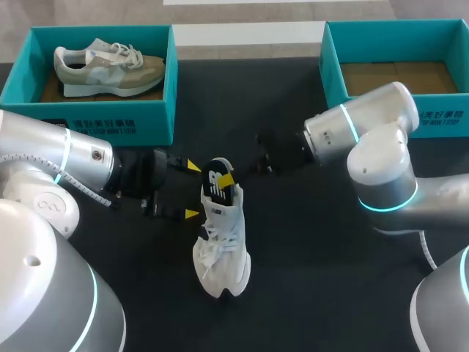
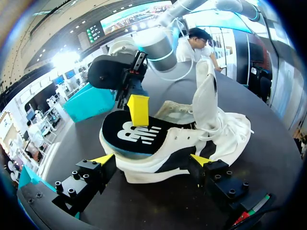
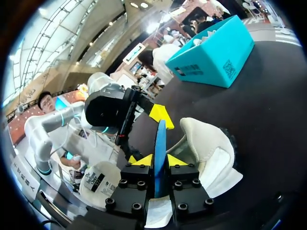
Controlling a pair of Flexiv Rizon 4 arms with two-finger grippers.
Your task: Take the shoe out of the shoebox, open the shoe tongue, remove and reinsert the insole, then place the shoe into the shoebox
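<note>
White shoe (image 1: 222, 253) sits centre, toe near | my right gripper (image 3: 159, 161) pinches insole (image 3: 160, 136) edge-on, its lower end in the heel opening | left gripper (image 1: 192, 190) spread wide just left of heel, I judge to steady it.

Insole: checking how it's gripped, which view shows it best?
Left wrist view: the insole shows its broad dark face over the shoe. Right wrist view shows it edge-on, pinched in the right gripper; head view shows it small.
</note>
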